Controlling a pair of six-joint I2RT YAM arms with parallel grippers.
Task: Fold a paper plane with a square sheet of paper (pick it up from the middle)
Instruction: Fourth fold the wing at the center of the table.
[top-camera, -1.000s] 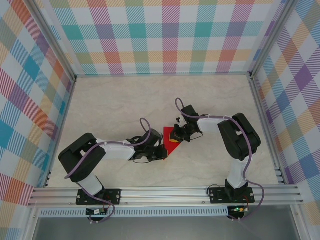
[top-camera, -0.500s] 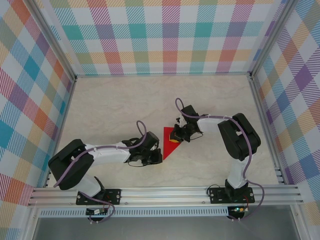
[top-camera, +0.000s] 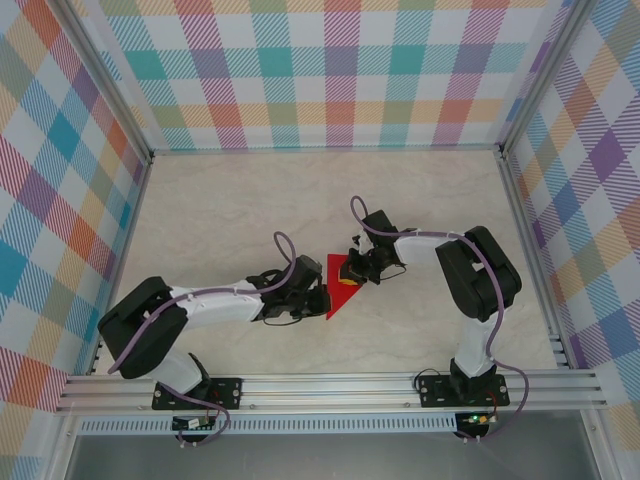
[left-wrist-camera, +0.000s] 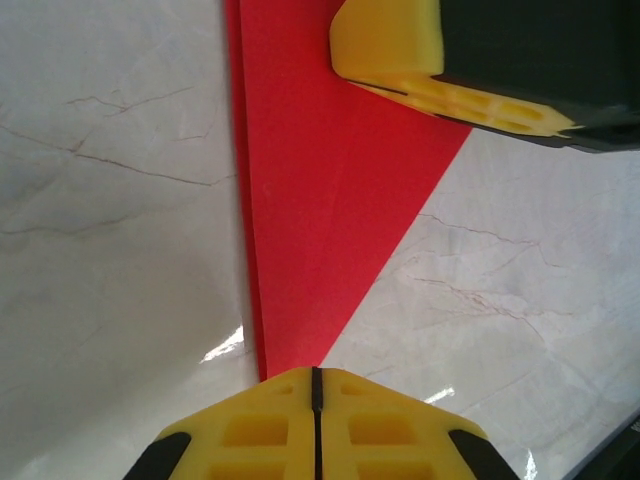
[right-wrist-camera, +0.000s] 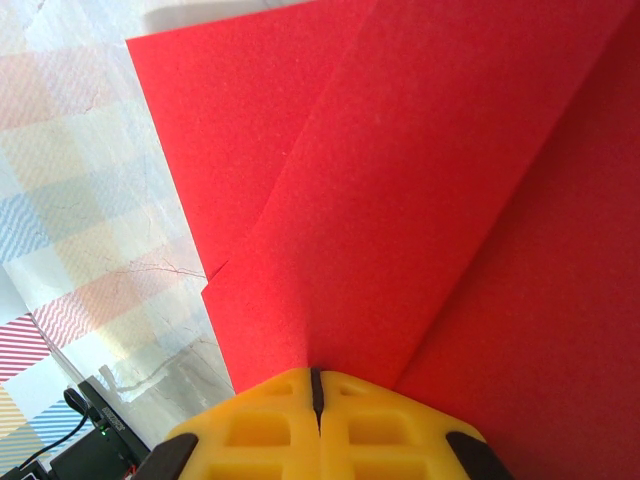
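Red paper (top-camera: 338, 298), folded into a narrow triangle, lies flat on the table (top-camera: 230, 210). The closed right gripper (top-camera: 349, 273) presses its wide end; the closed left gripper (top-camera: 322, 303) meets its tip. This looks like creasing, so the next move is a steady press along the fold.

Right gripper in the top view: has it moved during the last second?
No. The right gripper stays shut on top of the red paper, in the same place as before, judged against the front rail.
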